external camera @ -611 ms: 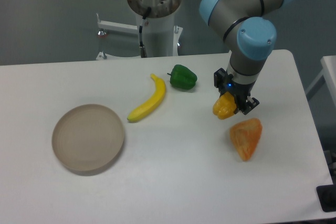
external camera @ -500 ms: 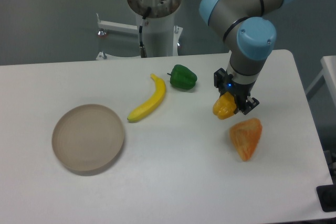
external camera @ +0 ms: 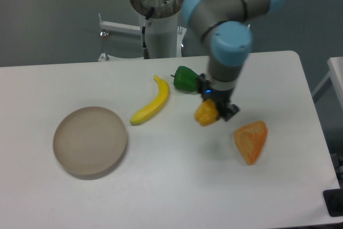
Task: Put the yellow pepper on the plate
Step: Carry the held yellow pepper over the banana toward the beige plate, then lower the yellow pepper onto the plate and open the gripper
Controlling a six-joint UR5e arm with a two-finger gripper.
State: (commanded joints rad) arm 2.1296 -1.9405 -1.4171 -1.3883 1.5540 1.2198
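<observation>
While lifted off the table (external camera: 177, 186) | hand (external camera: 213, 112) pinches yellow pepper (external camera: 205, 115) | plate (external camera: 90, 141) well apart

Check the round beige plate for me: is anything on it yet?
Nothing lies on the round beige plate; its whole surface shows bare. The small yellow pepper is held in the gripper fingers, far right of it.

Soft, even light from overhead fills the scene, leaving the white desk (external camera: 161, 186) bright without hard glare and the grey background dimmer. Shadows are faint and diffuse: a pale smudge lies beneath the end effector (external camera: 213, 112), and a thin dark rim hugs the plate (external camera: 90, 141). The arm (external camera: 228, 36) looks slightly smeared, while resting objects stay fairly sharp.
</observation>
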